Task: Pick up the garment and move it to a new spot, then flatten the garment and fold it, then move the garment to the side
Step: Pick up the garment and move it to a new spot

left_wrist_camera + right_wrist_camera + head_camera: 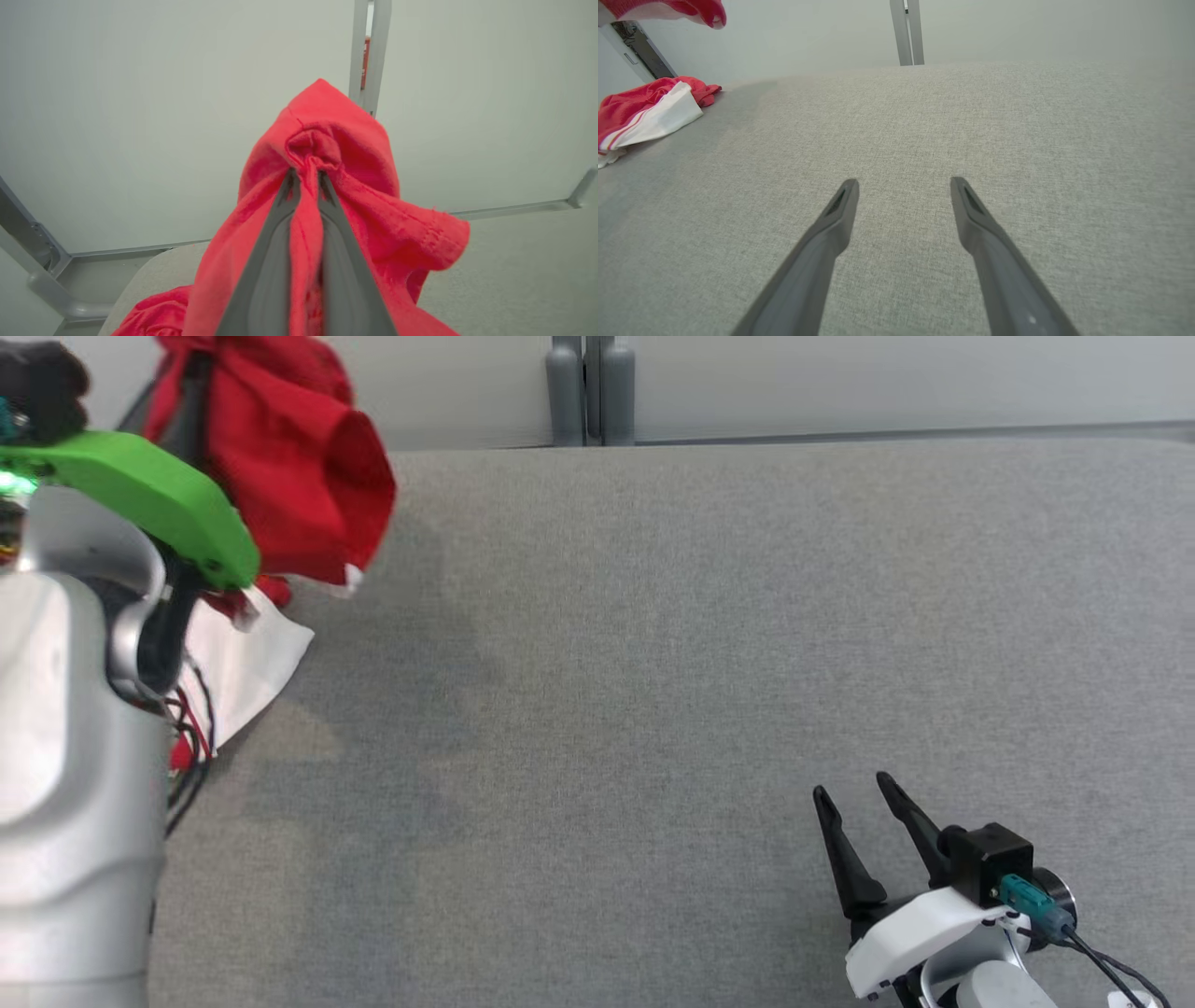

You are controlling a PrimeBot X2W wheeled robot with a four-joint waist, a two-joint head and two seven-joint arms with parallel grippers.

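The garment (289, 457) is red cloth with a white part and hangs bunched at the far left of the grey table (709, 644). My left gripper (307, 175) is shut on a fold of the red garment (336, 154), lifted above the table. Another cloth, red with white, rests on the table's left edge. In the head view the left arm's green bracket (159, 499) covers part of the cloth and the left fingertips are hidden. My right gripper (851, 793) stands open at the near right, fingers (840, 205) apart over bare table.
A grey upright post (590, 387) stands behind the table's far edge against a pale wall. My left forearm (75, 756) fills the left side of the head view, with loose cables beside it.
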